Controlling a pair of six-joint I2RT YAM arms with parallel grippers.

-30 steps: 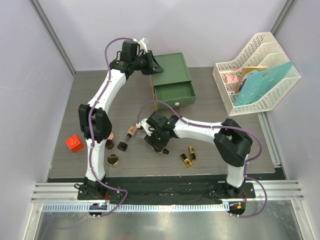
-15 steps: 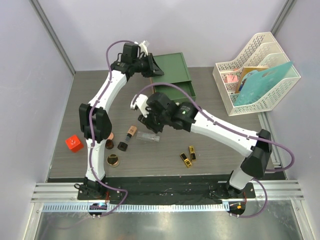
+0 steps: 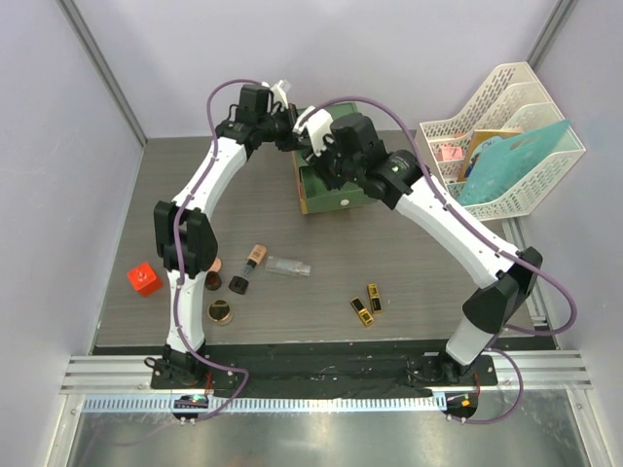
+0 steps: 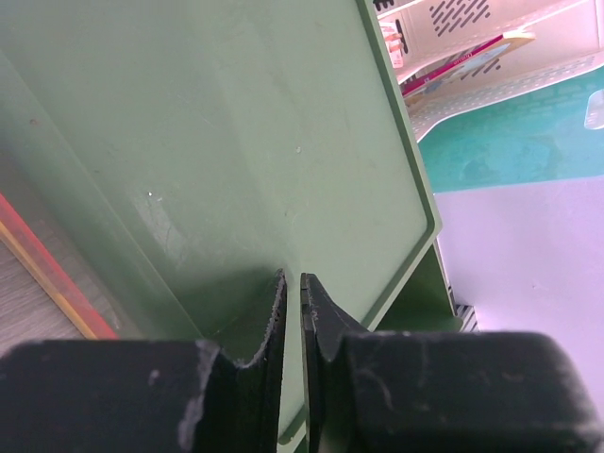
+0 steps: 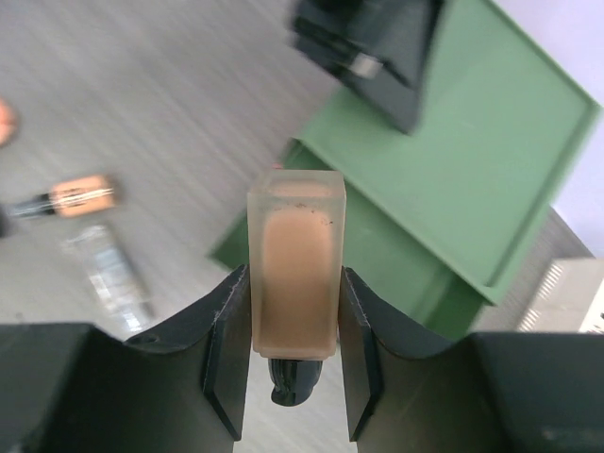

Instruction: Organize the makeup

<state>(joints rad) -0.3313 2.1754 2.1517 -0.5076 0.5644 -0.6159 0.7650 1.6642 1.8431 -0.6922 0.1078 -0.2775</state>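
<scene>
Right wrist, right gripper (image 5: 294, 283) clamping peach bottle (image 5: 294, 241), hidden from overhead

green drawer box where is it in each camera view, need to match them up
Top external: green drawer box sits upper middle, partly covered.
Left wrist: the box fills most of the frame.
Right wrist: the box is upper right, behind the held peach bottle.
Shared landmark: white file rack, right of the box in all three.

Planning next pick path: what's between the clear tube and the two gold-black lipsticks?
Nothing. In the top view, the stretch of table between the clear tube and the lipsticks is bare.
</scene>
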